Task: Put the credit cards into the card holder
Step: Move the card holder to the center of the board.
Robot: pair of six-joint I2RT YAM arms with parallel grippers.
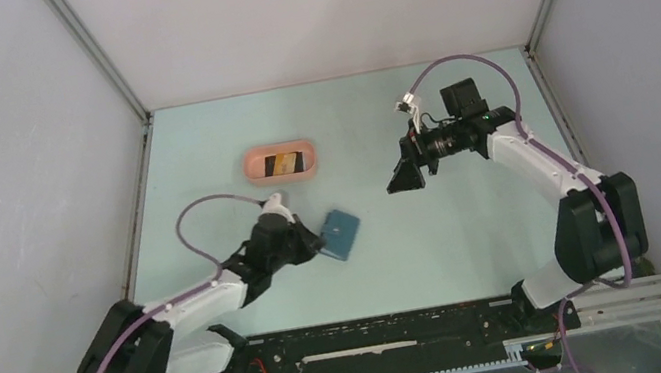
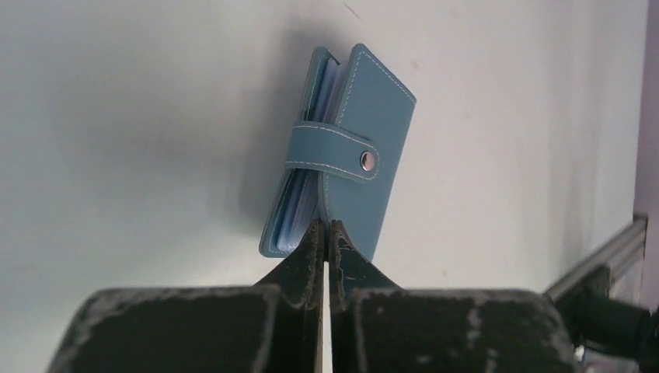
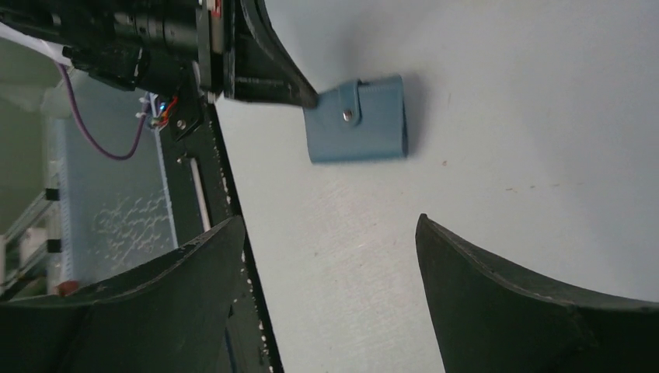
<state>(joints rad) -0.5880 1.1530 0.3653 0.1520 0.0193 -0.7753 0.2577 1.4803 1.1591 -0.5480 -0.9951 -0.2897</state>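
At left of table, left gripper pressed together against card holder lying lengthwise dead ahead; right gripper spread, well apart.

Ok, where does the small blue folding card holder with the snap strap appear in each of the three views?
Top external: small blue folding card holder, left of centre, below the pink oval tray.
Left wrist: centre of the picture, strap facing the camera.
Right wrist: upper middle, strap towards its left end.
Shared landmark: left gripper, its closed tips at the holder's edge in all three views.
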